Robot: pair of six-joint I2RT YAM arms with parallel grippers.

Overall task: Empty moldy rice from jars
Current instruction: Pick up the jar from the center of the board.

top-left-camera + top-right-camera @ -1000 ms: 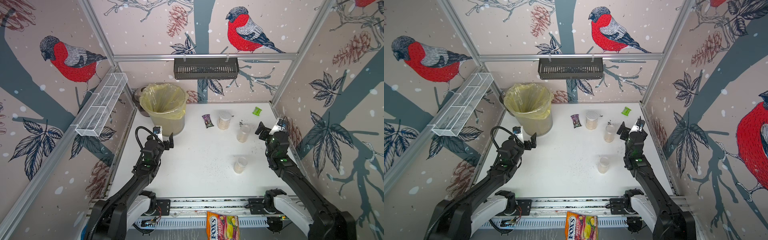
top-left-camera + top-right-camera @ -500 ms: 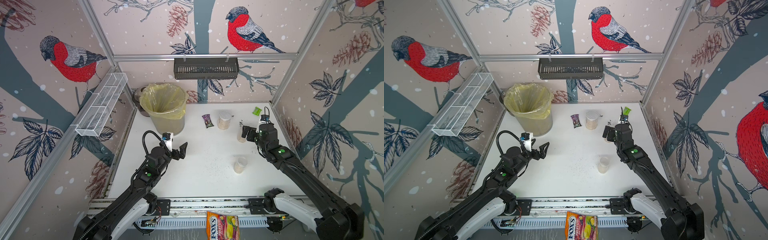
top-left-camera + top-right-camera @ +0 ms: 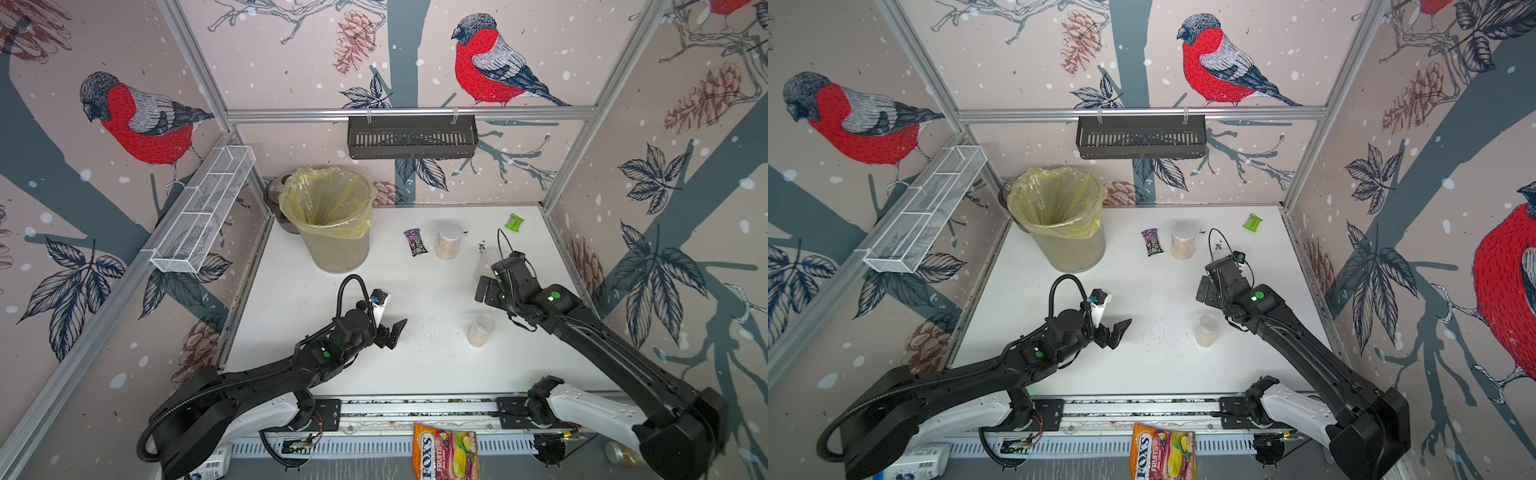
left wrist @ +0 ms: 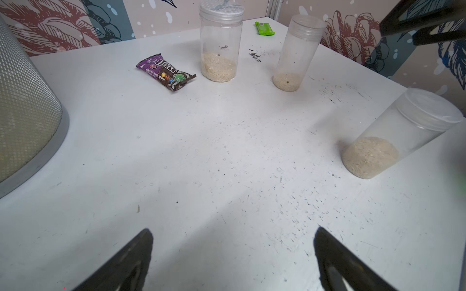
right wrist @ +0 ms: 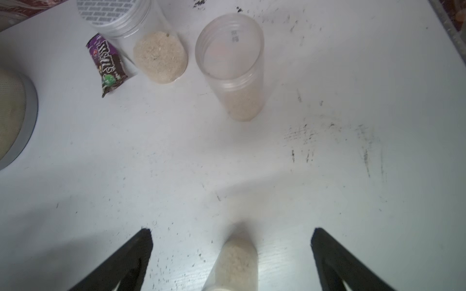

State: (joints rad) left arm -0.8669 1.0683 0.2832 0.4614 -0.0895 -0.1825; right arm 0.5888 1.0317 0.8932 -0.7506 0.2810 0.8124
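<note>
Right wrist view: right fingers (image 5: 131,252) and left fingers (image 4: 131,254) both wide, empty; I judge the six-o'clock slim clear plastic jar (image 5: 235,279) light, slick; grasp mid-wall.

even bright light, soft shadows; right wrist view blurred, both wrist views warped at edges.

left claw (image 4: 233,230), right claw (image 5: 231,230) seemingly agape

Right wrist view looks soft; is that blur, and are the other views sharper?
Right wrist view: soft throughout, the near slim jar smeared and cut off at the frame edge between the fingers. Left wrist view: crisper, rice grains in the wide jar distinct, but wide-angle distortion makes the near slim jar lean outward. Both top views: sharp, evenly lit.
</note>
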